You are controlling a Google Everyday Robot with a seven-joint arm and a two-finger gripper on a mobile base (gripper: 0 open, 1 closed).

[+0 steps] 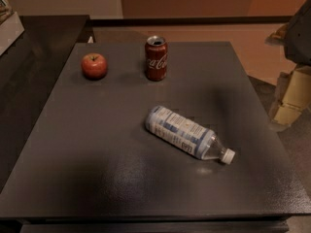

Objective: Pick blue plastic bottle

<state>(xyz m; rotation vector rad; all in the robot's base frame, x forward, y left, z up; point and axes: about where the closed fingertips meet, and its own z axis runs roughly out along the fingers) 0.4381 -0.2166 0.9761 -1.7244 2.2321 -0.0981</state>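
Note:
The blue plastic bottle lies on its side near the middle of the dark table. It is clear with a pale blue-and-white label, and its white cap points to the front right. My gripper shows as pale blocky parts at the right edge of the view, beyond the table's right edge. It is well to the right of the bottle and holds nothing that I can see.
A red Coca-Cola can stands upright at the back middle of the table. A red apple sits at the back left. A dark counter adjoins the table on the left.

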